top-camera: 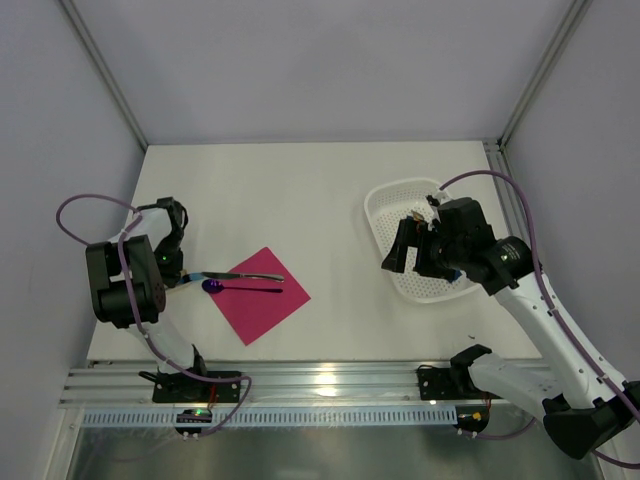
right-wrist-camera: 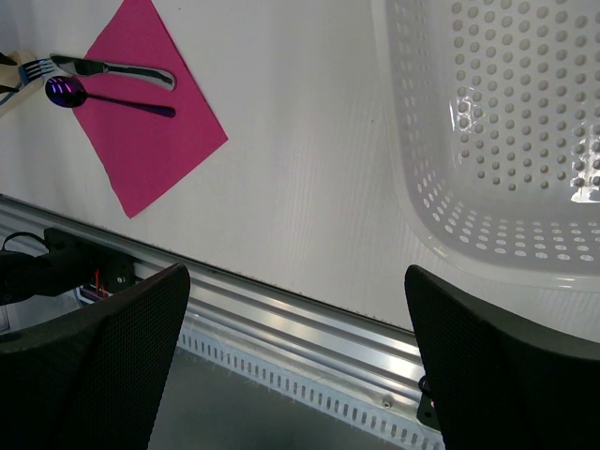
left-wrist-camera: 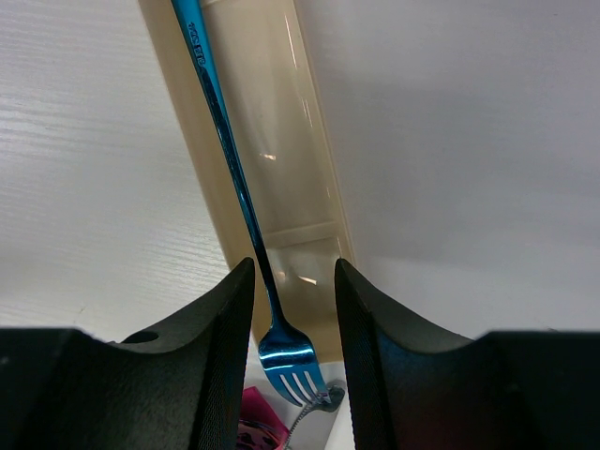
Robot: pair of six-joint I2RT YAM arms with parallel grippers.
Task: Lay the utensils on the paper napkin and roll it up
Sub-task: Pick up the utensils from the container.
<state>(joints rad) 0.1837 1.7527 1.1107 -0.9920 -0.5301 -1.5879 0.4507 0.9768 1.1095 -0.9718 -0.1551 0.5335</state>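
- Just off the left corner of the paper napkin (top-camera: 262, 305), the left claw (left-wrist-camera: 292, 270) is being held partly open, with one finger on each side of the fork (left-wrist-camera: 219, 122). Space is showing on both sides of the handle, so nothing is being gripped.
- The fork is lying lengthwise in a shallow beige case (left-wrist-camera: 281, 141), its tines pointing toward the napkin. Whether the tines are reaching the paper cannot be told.
- The step in hand is being judged as bringing the fork onto the napkin. For this to be done well, the slim handle alone should be pinched, squarely and away from the tines, so that the case is left behind on the tabletop (top-camera: 330, 200).
- At the napkin's left edge, the spoon (right-wrist-camera: 66, 91) is lying with its bowl off the paper and its handle across it. The knife (right-wrist-camera: 117, 70) is lying just beyond, nearly parallel, with one end also overhanging.
- The fork should be laid beside these two and parallel to them. All three should then be drawn toward the napkin's middle, since overhanging ends are likely to slip out once rolling is being done.
- Well to the right of the napkin, the right claw (right-wrist-camera: 295, 277) is being held wide and empty, beside the near-left wall of the white basket (right-wrist-camera: 412, 187).
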